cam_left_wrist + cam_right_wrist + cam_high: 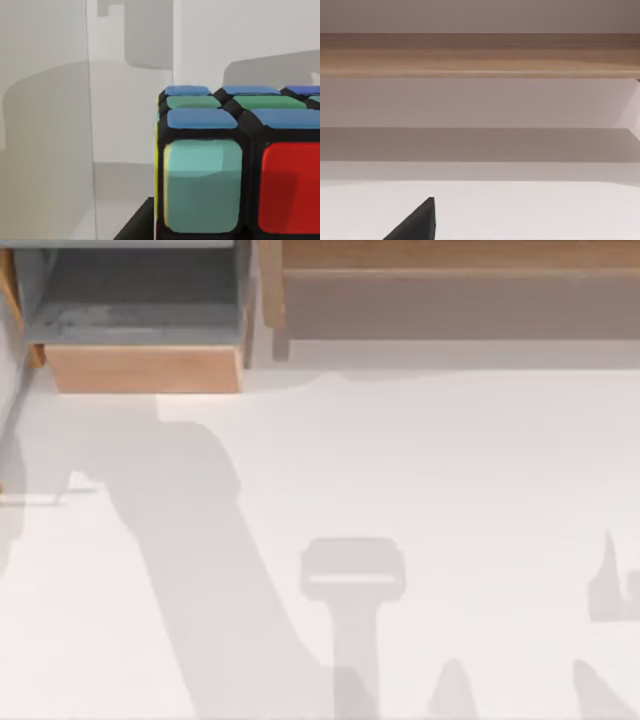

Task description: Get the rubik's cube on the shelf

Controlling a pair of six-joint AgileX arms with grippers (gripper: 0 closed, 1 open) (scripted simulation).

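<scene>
Up close in the left wrist view sits the rubik's cube (235, 165), right against the camera, showing a row of blue and green stickers on its upper face and a pale teal square beside a red one on the face toward the lens, all set in a black grid. A thin yellow edge shows at its corner. A dark sliver of the left end effector (137, 225) peeks in at the foot of the cube, just beside it; whether those fingers are wide, narrow or clamped on the cube, I cannot tell from here. Behind the cube there are pale walls crossed by soft grey shadows.

From above, the white counter (450, 470) carries long arm shadows running across it. Along its far edge, on the right, lies the shelf (450, 280), a long light-brown board with a shaded grey-brown recess under it. To the left of it stands a separate box (140, 330) with a grey-lined compartment and a wooden front panel. The two are near each other but apart, with a narrow gap between them.

Over to the right wrist view: the wooden shelf board (480, 55) stretches straight across, with the pale recess and its shadow band below. One black fingertip of the right end effector (417, 222) juts in over the counter, well short of the shelf; its opening I cannot tell.
</scene>
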